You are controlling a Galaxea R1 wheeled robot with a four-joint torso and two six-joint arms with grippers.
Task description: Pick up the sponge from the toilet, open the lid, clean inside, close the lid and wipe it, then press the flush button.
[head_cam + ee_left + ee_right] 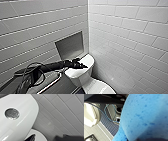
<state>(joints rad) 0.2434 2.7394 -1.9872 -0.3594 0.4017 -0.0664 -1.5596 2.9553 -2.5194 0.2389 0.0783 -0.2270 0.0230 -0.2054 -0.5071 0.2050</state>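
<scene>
Two walls of white rectangular tile point(130, 30) meet in a corner, and they take up most of the head view. A square grey recessed niche point(70, 46) is set into the left-hand wall.

White glossy ceramic toilet point(86, 82) stands in that corner with its tank against the niche wall. The flat rounded-rectangular tank top point(86, 62) faces up. The white glossy oval lid point(101, 88) lies low at the picture's lower edge and appears to be down.

A silver metal grab bar point(51, 83) runs beside the tank on its left.

The robot's black left arm point(50, 67) comes in from the left with looped cables and reaches across the tank top. The left gripper point(83, 66) ends in a dark pointed tip over the middle of that top. Whether the tip touches the ceramic: cannot tell. Whether the left claw is spread or pressed together: cannot tell.

The bright blue pitted foam sponge point(144, 116) sits right up against the right wrist camera, in the air above a floor of small dark mosaic tiles point(109, 125). The right gripper point(144, 139) is a dark blur at the sponge's edge and reads as pinching the sponge.

A round dark flush button with a shiny ring point(12, 114) is sunk into the tank top in the left wrist view.

A thin blue cable point(110, 112) loops above the mosaic floor.
</scene>
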